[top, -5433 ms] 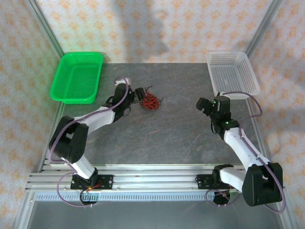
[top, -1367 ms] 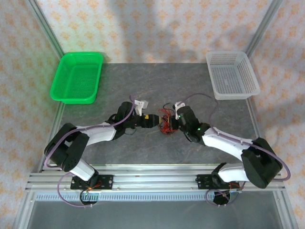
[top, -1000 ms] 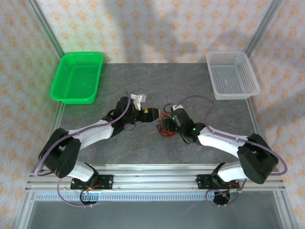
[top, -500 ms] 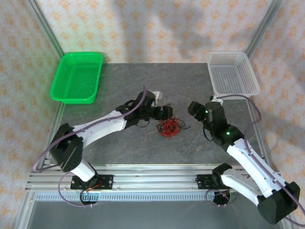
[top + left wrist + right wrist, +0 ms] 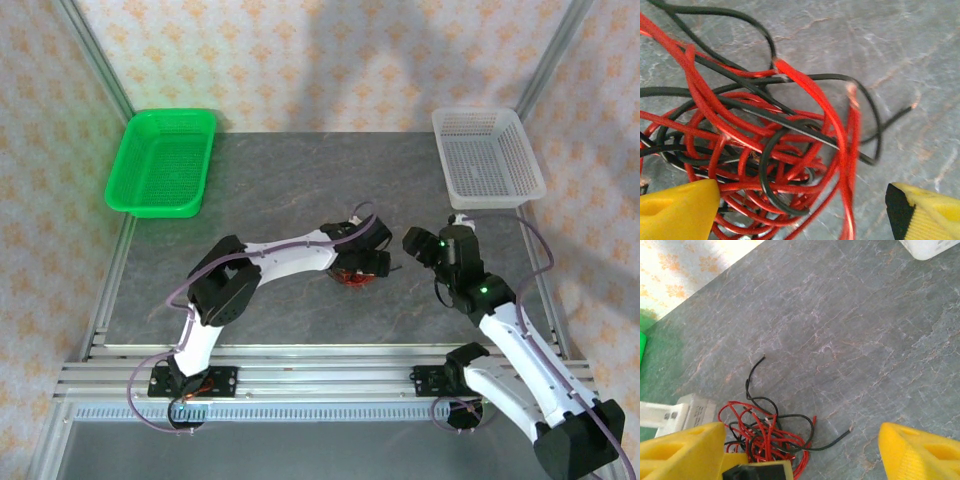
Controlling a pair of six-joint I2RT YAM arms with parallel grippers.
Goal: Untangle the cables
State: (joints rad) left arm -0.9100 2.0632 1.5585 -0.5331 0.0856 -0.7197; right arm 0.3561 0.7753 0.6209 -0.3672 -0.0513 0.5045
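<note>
By my reading the job is barely begun. The cables lie as one knotted clump of red and black wire on the grey bench, just below the middle of the overhead frame. I can see no single strand pulled clear of it. The green basket at upper left and the white basket at upper right hold no wire that I can make out. All the separating is left to do.

My left tool is down over the clump, on its right side in the overhead frame. My right tool sits apart from it, further right, and I judge it is lifted off the bench.

The overhead camera gives me the layout, but there the clump is a red smudge partly hidden by the left arm. The left wrist camera fills that in. It shows the cables as red loops wound through black ones, with a few black ends trailing toward the right of the frame. It also shows the left tool spread wide, one yellow finger right against the clump at lower left, the other clear at lower right, nothing pinched.

The right wrist camera looks down from farther off. The whole of the cables sits low in its frame with two black tails poking out. The right tool is spread wide and holds nothing.
</note>
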